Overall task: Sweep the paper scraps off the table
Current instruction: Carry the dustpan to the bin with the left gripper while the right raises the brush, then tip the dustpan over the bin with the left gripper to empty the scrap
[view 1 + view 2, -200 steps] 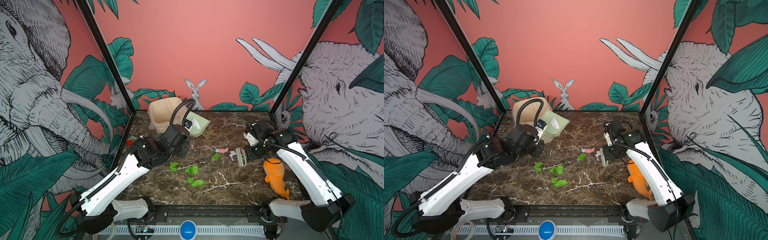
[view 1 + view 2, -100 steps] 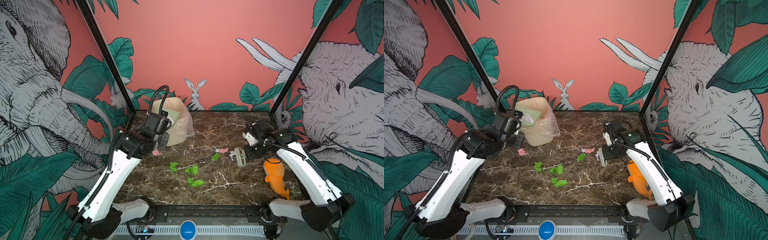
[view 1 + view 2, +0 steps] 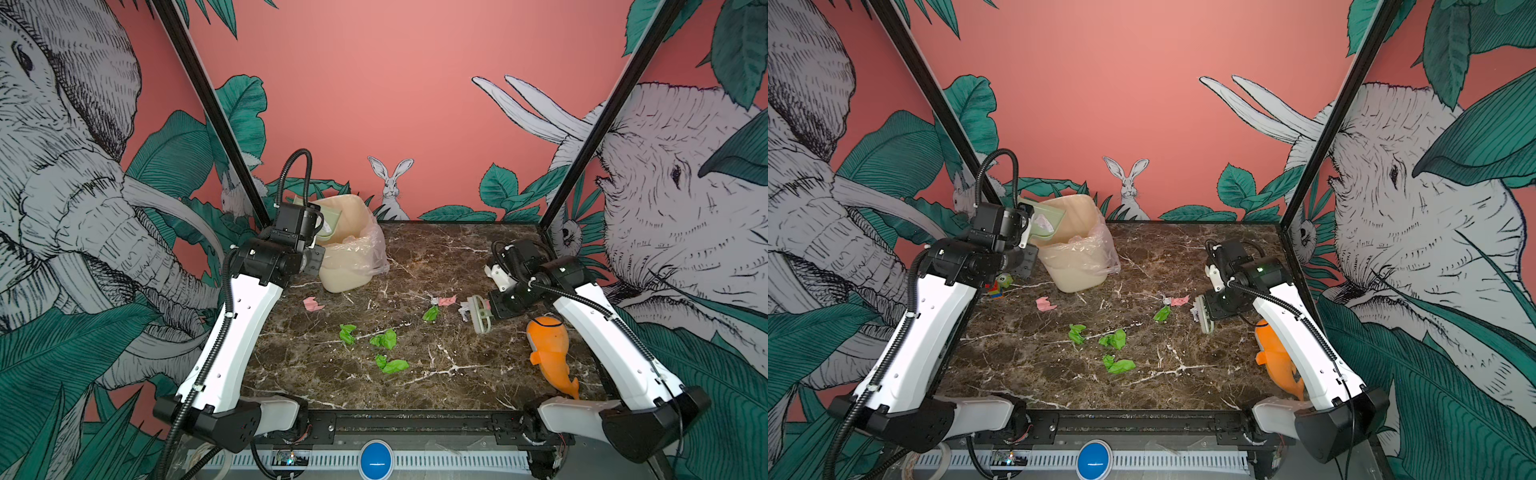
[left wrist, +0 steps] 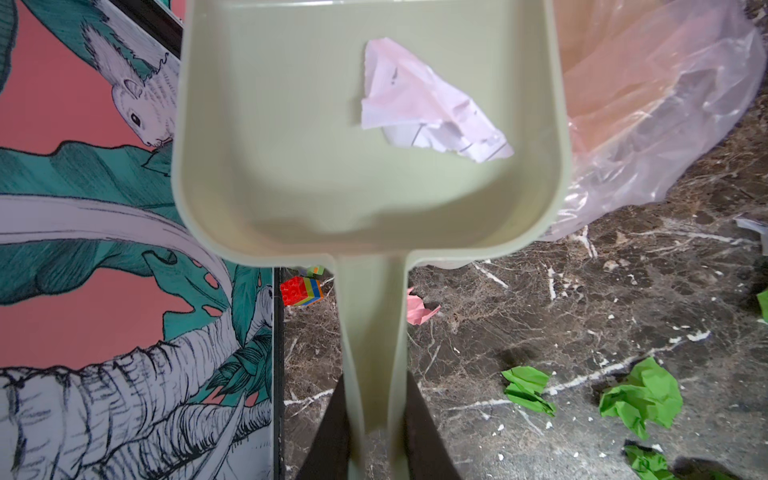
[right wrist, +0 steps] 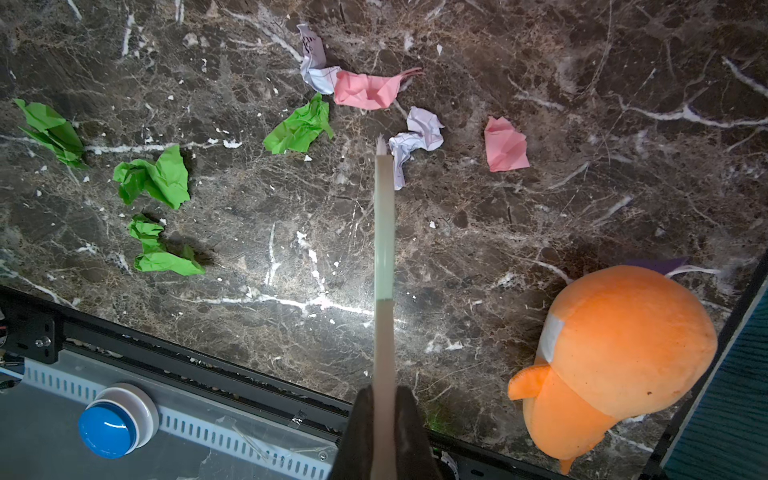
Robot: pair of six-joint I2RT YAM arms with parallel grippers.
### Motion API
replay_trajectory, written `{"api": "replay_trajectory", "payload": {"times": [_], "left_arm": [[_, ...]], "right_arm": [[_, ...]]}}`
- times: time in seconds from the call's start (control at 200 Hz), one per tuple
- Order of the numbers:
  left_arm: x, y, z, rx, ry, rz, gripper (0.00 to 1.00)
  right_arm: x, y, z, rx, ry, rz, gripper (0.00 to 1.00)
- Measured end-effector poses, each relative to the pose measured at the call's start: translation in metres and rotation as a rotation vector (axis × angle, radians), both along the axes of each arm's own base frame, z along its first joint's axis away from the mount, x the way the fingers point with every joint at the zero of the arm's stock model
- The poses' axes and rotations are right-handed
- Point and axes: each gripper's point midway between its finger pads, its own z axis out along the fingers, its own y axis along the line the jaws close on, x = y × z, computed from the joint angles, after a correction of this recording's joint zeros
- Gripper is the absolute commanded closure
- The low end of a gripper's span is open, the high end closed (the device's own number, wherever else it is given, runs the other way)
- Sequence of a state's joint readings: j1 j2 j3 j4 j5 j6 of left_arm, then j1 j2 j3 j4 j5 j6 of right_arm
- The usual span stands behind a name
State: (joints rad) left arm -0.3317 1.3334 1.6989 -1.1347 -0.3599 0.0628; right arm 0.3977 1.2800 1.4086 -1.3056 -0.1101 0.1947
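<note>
The left gripper (image 4: pixel 376 419) is closed tight on the narrow handle of a pale green dustpan (image 4: pixel 291 158), with a dark finger pressed to either side. The pan is held raised at the rim of a cream bin (image 3: pixel 1077 266) lined with a clear plastic bag (image 4: pixel 648 108), near the far left corner of the table (image 3: pixel 440 257). One pale pink and white scrap (image 4: pixel 419 104) lies loose on the pan's floor, not yet tipped out. In the left wrist view the pan is seen beside the bin's mouth rather than squarely over it.

The right gripper (image 5: pixel 384 419) is likewise clamped fully on the thin handle of a brush (image 3: pixel 480 316). The brush is held low towards the right side of the table, its head just beside a white scrap (image 5: pixel 417 137). Whether the bristles touch the surface cannot be told.

The other paper scraps (image 3: pixel 384 338) are scattered across the middle of the table: four green ones, two pink near the brush and one pink (image 3: pixel 313 304) in front of the bin. An orange fish toy (image 3: pixel 548 349) and some toy blocks (image 4: pixel 301 291) are left at the edges.

The step in hand is judged to be emptying the pan. The pan must next be carried over the bin's opening and tilted until the scrap slides out. After that, the pan must be set down beside the remaining scraps so that they can be brushed in.
</note>
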Motion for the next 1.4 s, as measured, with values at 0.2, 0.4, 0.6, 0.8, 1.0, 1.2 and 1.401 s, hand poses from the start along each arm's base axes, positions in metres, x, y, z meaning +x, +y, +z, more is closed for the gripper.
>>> {"api": "replay_trajectory", "payload": {"times": [0.2, 0.4, 0.6, 0.8, 1.0, 1.2, 1.401], "left_arm": [[0.020, -0.004, -0.007, 0.066, 0.039, -0.040, 1.00], [0.034, 0.000, -0.004, 0.165, 0.063, -0.062, 1.00], [0.041, 0.010, 0.002, 0.274, 0.071, -0.067, 1.00], [0.046, 0.018, -0.004, 0.410, 0.116, -0.085, 1.00], [0.050, 0.014, -0.003, 0.574, 0.140, -0.139, 1.00], [0.054, 0.008, -0.001, 0.710, 0.155, -0.177, 1.00], [0.061, 0.005, -0.001, 0.844, 0.166, -0.189, 1.00]], "right_arm": [[0.003, 0.000, 0.002, 0.001, 0.004, 0.008, 1.00], [0.002, -0.001, 0.001, 0.000, 0.012, 0.013, 1.00], [0.001, -0.001, 0.001, 0.005, 0.015, 0.017, 1.00], [0.001, 0.000, 0.001, 0.010, 0.019, 0.017, 1.00], [0.000, 0.000, 0.001, 0.013, 0.020, 0.018, 1.00], [0.000, 0.000, 0.000, 0.011, 0.022, 0.019, 1.00], [0.000, 0.000, 0.000, 0.009, 0.022, 0.027, 1.00]]}}
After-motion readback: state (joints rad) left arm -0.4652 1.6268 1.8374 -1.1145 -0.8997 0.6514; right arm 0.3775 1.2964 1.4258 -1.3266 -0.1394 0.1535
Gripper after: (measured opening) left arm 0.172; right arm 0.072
